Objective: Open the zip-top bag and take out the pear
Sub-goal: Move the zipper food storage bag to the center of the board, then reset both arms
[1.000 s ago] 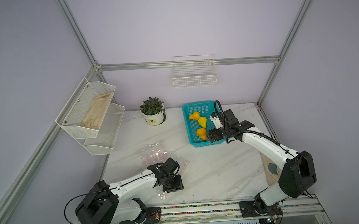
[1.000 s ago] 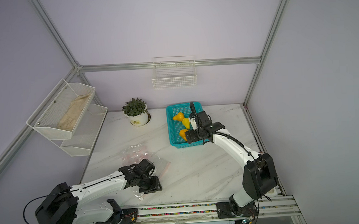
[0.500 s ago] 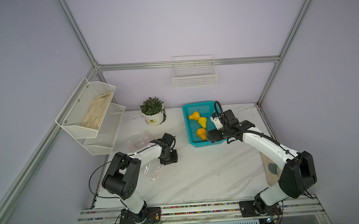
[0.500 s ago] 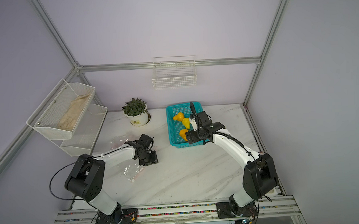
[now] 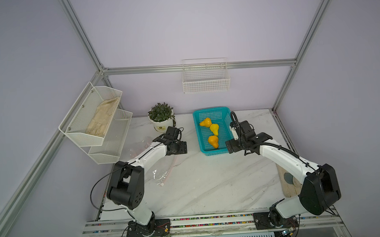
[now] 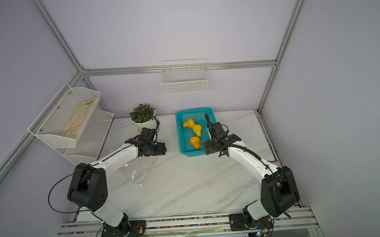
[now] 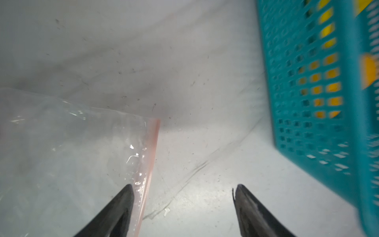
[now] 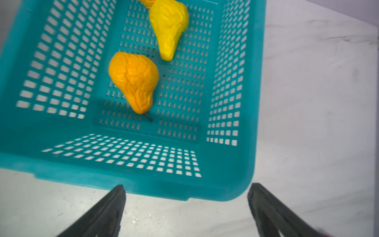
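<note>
Since a second ago my left arm has swung from the table's front edge up beside the teal basket [image 8: 143, 184]. The left gripper [image 7: 182, 188] gapes wide, empty. The right gripper [image 8: 186, 188] is wide too, at the basket's corner. I judge the orange pear [image 8: 133, 82] delivered: it lies inside, stem toward that gripper. The zip-top bag [image 5: 159, 174] lies slack under my left forearm, its pink zip strip [image 7: 151, 151] running diagonally toward the basket

White marble table [image 5: 210, 184], zip-top bag [image 5: 162, 175], teal basket [image 5: 198, 134], potted plant [image 5: 161, 119]
</note>
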